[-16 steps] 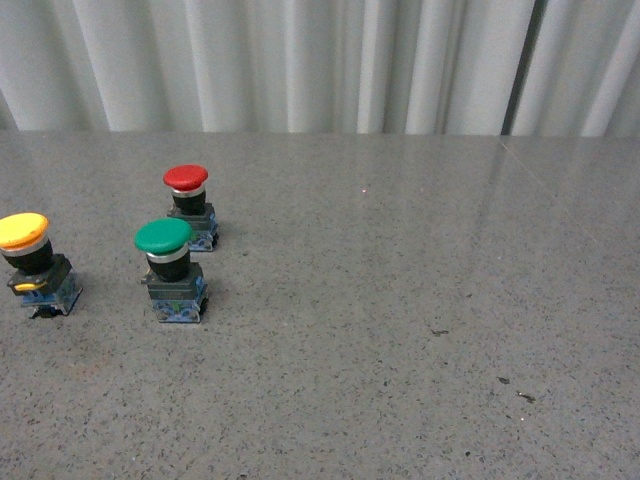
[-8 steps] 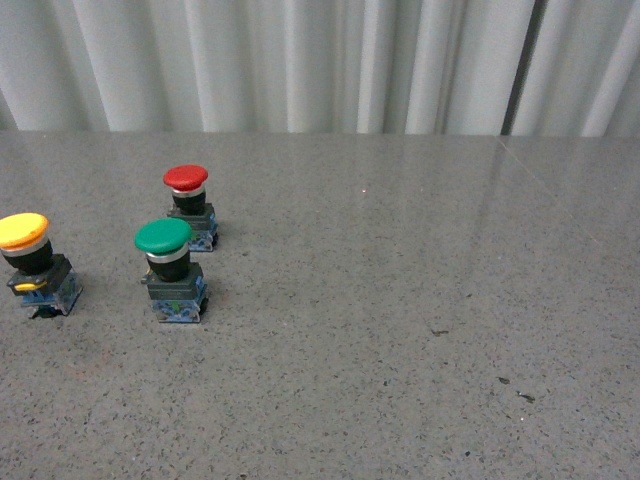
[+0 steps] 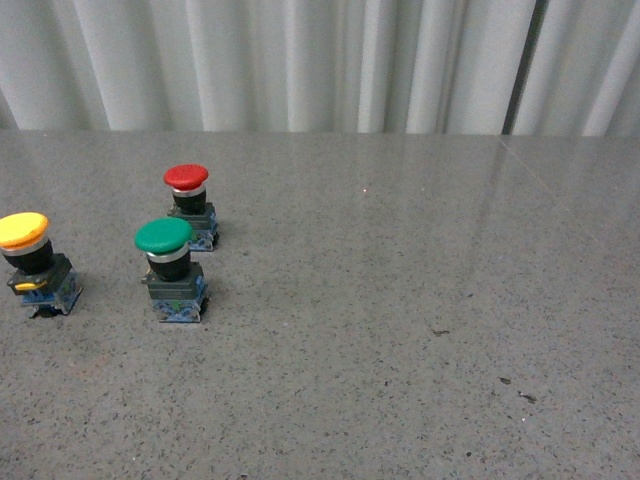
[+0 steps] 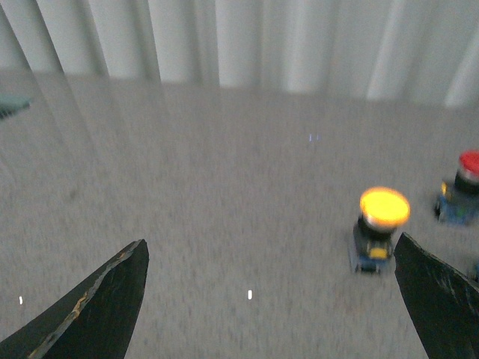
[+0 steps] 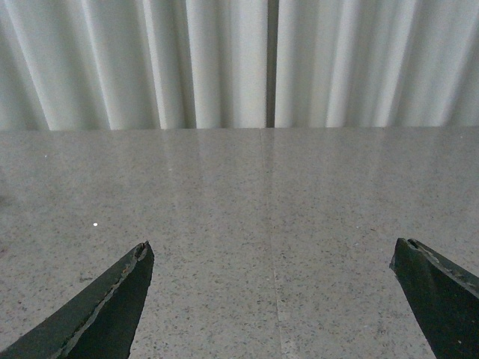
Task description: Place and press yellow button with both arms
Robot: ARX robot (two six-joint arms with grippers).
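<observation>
The yellow-capped, black-bodied push-button [image 3: 30, 262] is standing ungrasped at the speckled grey table's [image 3: 400, 300] far left, and the black-fingered left gripper [image 4: 269, 299] and right gripper [image 5: 269, 299] are both gaping empty, so the pickup is seemingly only starting, calling for the left gripper to straddle the button's body.

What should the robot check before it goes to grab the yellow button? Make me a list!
1. The yellow button stands upright on the table: ok.
2. The left gripper is open with nothing in it: ok.
3. The yellow button is centred between the left gripper's fingers: not ok, it sits close to one finger.
4. The right gripper is open with nothing in it: ok.
5. The green button stands apart from the yellow button: ok.
6. The left gripper's height above the table: cannot tell.
</observation>
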